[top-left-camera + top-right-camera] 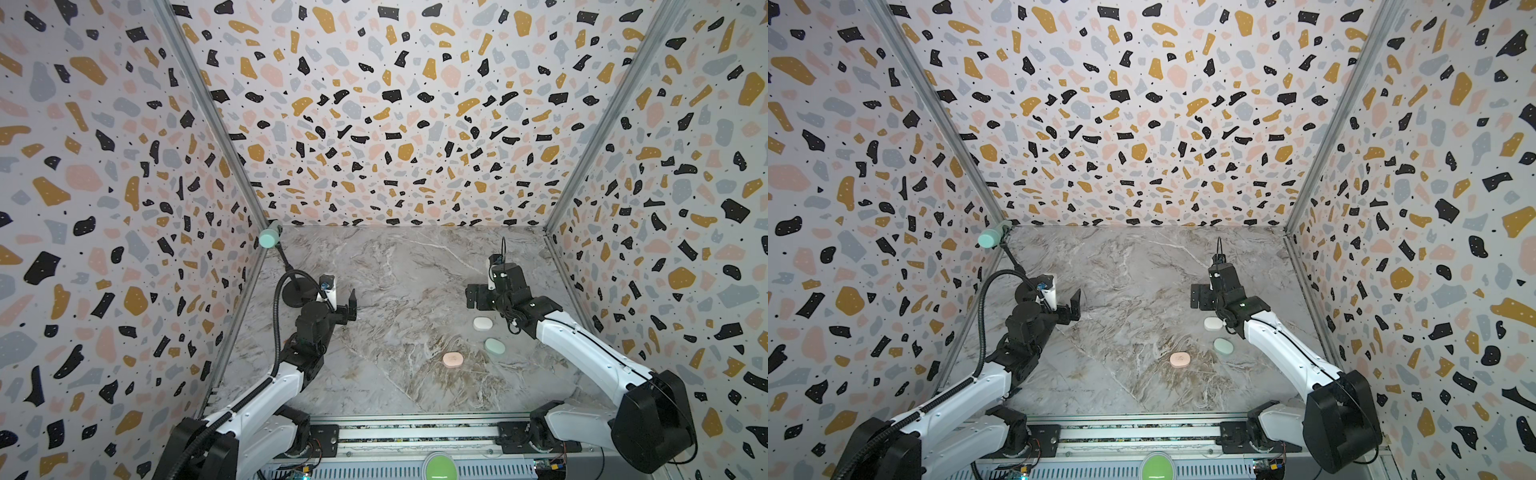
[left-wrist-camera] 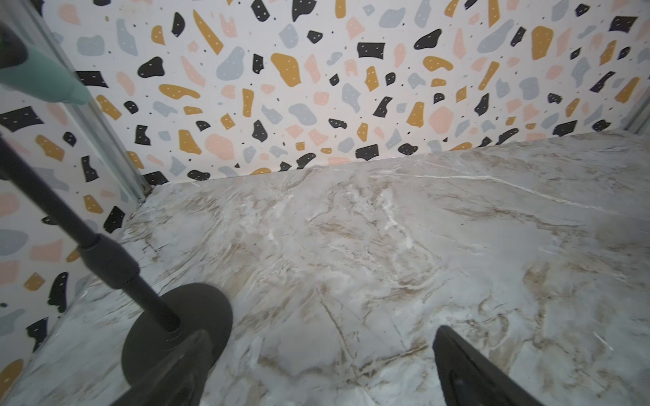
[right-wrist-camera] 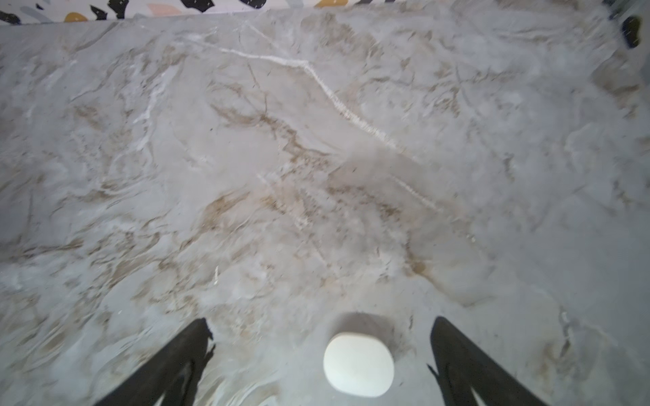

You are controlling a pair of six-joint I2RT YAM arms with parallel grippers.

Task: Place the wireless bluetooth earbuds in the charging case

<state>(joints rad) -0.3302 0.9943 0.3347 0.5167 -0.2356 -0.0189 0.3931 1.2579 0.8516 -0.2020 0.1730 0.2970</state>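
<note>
**Both grippers open, three shut cases on the marble**

In both top views I see three oval cases lying closed on the marble table (image 1: 395,266), right of centre in the frame. The white case (image 1: 483,323) sits highest, the mint case (image 1: 494,347) just below it, and the pink case (image 1: 453,359) lowest and leftmost, all three apart. Where the earbuds are I cannot tell. The right gripper (image 1: 478,297) hangs just above the white case in the frame. The left gripper (image 1: 340,303) sits mid-left, beside the gooseneck stand (image 1: 271,237).

Only my left wrist view shows the stand's round base up close, at lower left. Its fingers (image 2: 464,372) are spread wide over the marble, grasping nothing.

My right wrist view picks up the white case (image 3: 358,363) alone, at the bottom edge. It lies free between the spread fingers (image 3: 457,355) and touches neither.
</note>
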